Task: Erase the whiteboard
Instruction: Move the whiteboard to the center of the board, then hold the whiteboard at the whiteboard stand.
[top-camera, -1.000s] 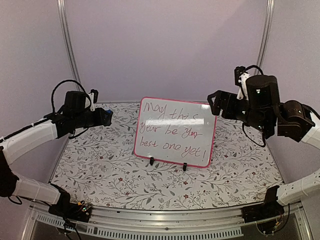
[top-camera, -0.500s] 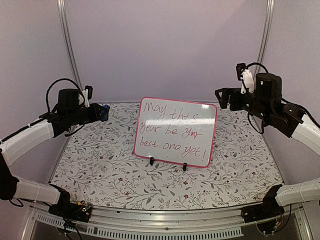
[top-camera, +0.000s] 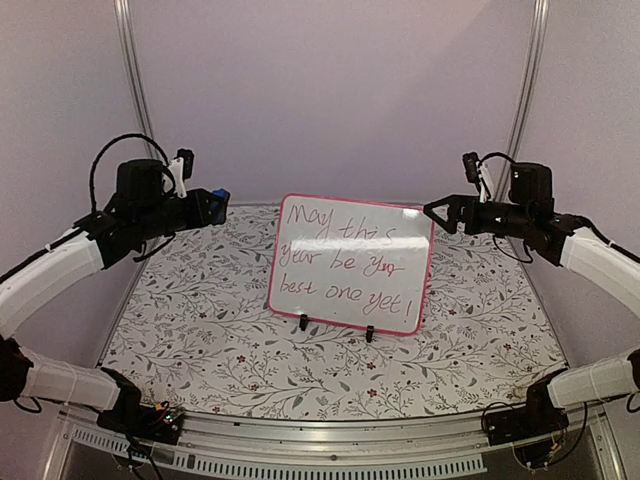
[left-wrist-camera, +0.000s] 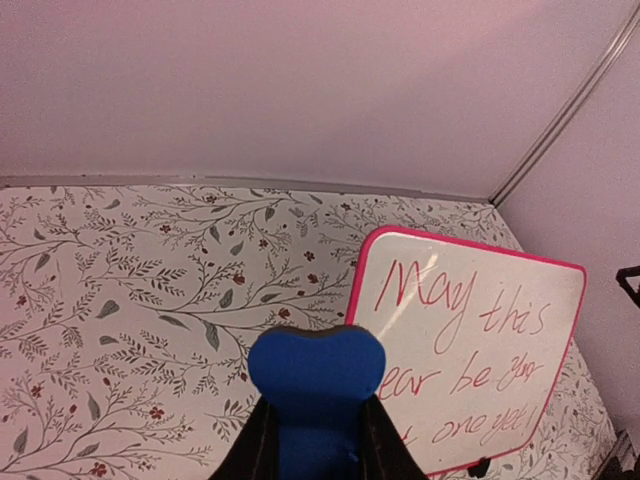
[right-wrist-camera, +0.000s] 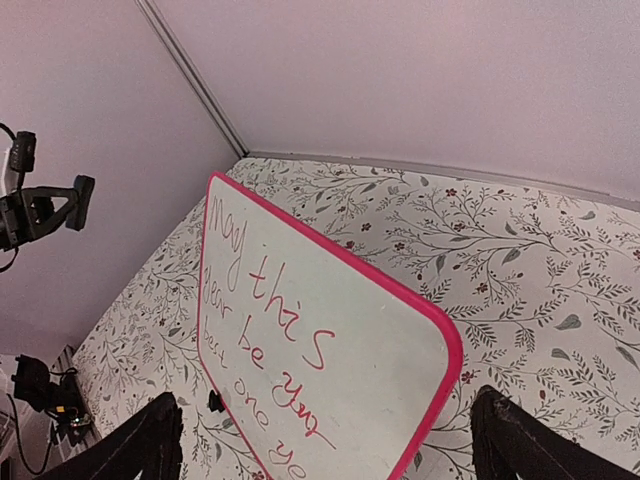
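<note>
- Swung nearer the whiteboard (top-camera: 350, 262): right gripper (top-camera: 437, 213) spread wide at 2 o'clock, left gripper (top-camera: 212, 205) pinching blue eraser (left-wrist-camera: 316, 372) at 10 o'clock.
- Board looks light, stiff, glossy and tippy; brace its top edge.

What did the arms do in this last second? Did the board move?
The left gripper, shut on the blue eraser, rose slightly. The right arm lowered and straightened, right gripper open beside the whiteboard top corner. Board and writing unchanged.

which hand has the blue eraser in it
The left hand: its fingers are shut on the blue eraser, which sticks out past their tips. The right hand is open wide with nothing between its fingers.
</note>
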